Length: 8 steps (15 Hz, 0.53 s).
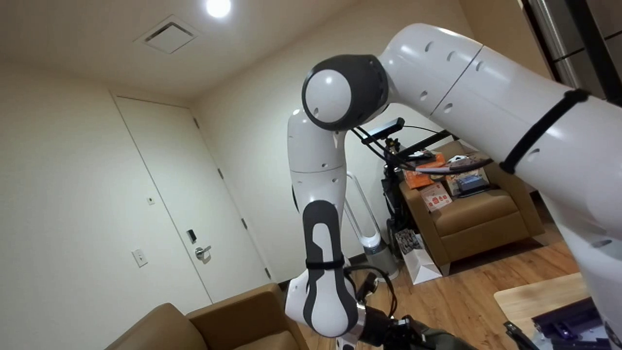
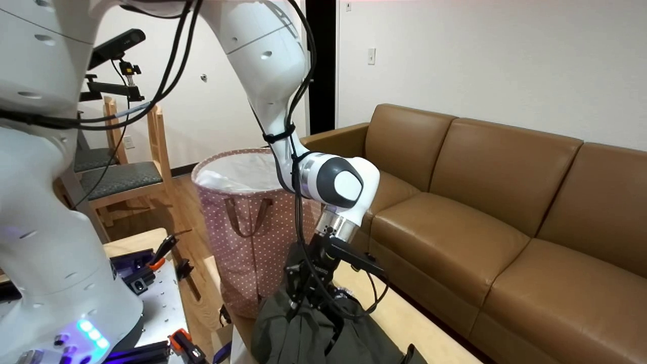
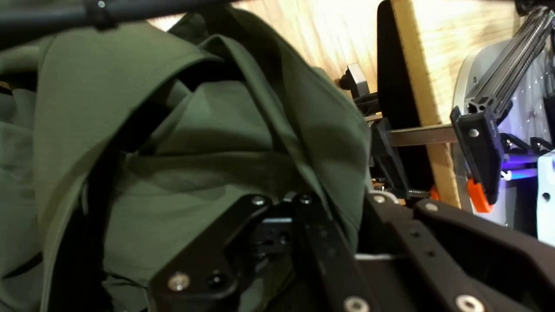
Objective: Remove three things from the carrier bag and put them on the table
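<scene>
Carrier bag [image 2: 303, 336], one, green cloth: on the pale wood surface [image 2: 412, 328], mouth up toward the end effector [image 2: 308, 298]; long axis not readable, the bag being cut off in both exterior views. End effector, one: at the bag's mouth, jaws drawn together, fingertips hidden in folds, any hold impossible to tell. In an exterior view, behind the bag: dotted hamper [image 2: 227, 263], one; farther off, chairs [image 2: 131, 174], two. Apart from the bag: brown sofa [image 2: 440, 227], one; white door [image 1: 194, 184], one; wood floor [image 1: 452, 304].
</scene>
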### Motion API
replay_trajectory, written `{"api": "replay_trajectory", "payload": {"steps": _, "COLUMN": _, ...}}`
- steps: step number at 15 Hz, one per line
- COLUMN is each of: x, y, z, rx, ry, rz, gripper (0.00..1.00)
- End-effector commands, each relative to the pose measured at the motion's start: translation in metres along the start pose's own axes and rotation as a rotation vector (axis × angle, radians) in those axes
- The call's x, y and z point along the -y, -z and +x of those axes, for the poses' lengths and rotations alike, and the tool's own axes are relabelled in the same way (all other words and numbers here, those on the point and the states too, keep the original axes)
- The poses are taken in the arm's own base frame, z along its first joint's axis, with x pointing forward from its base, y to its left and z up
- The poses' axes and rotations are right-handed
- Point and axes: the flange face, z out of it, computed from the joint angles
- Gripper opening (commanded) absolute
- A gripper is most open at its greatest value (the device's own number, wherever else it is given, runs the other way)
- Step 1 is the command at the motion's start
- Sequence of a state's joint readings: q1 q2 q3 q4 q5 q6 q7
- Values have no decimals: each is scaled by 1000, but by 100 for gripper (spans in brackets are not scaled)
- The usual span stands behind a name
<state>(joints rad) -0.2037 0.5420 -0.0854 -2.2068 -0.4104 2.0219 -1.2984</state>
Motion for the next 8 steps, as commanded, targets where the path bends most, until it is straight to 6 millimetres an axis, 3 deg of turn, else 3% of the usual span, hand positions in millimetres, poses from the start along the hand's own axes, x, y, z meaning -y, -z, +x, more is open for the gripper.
{"api": "replay_trajectory", "payload": {"steps": 1, "x": -1, "y": 0, "z": -1, "rx": -1, "ry": -2, "rz": 1, "gripper": 8}}
{"api": "replay_trajectory", "payload": {"steps": 3, "x": -3, "y": -1, "z": 3, "rx": -4, "ry": 16, "rz": 27, "gripper": 5}}
{"api": "replay_trajectory", "payload": {"steps": 5, "x": -17, "y": -7, "z": 36, "rx": 20, "ry": 130, "rz": 36, "gripper": 5}}
{"api": "replay_trajectory", "payload": {"steps": 8, "x": -27, "y": -11, "z": 81, "rx": -32, "ry": 166, "rz": -131, "gripper": 5}}
